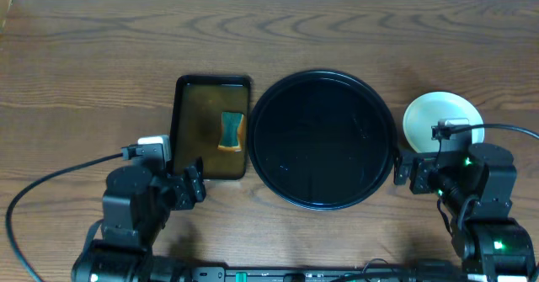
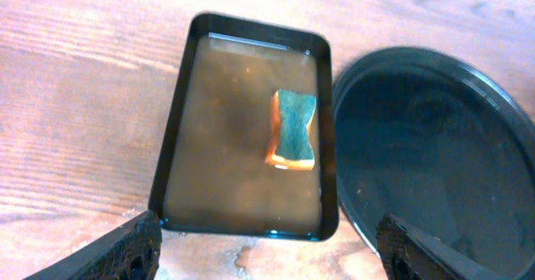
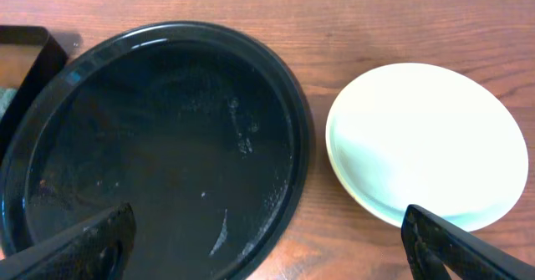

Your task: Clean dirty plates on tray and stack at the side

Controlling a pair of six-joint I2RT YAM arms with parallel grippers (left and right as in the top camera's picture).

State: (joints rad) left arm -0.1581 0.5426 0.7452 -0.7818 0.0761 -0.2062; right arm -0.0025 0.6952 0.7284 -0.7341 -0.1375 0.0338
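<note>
Hovering with fingers spread and empty, the right gripper [image 3: 267, 240] faces the gap between the bare tray [image 3: 303, 138] and the plates [image 3: 426, 142], which sit stacked just beside its right rim. The left gripper [image 2: 272, 248], also spread and empty, faces the pan [image 2: 171, 129] and its sponge [image 2: 294, 129]. The job looks finished; any retreat should lift clear of the stack.

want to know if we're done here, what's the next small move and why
Probably none beyond resting the arms: the plates sit in what looks like a stack right of the tray, none on it, the sponge lies in the pan, and the left gripper and right gripper are open, holding nothing.
</note>
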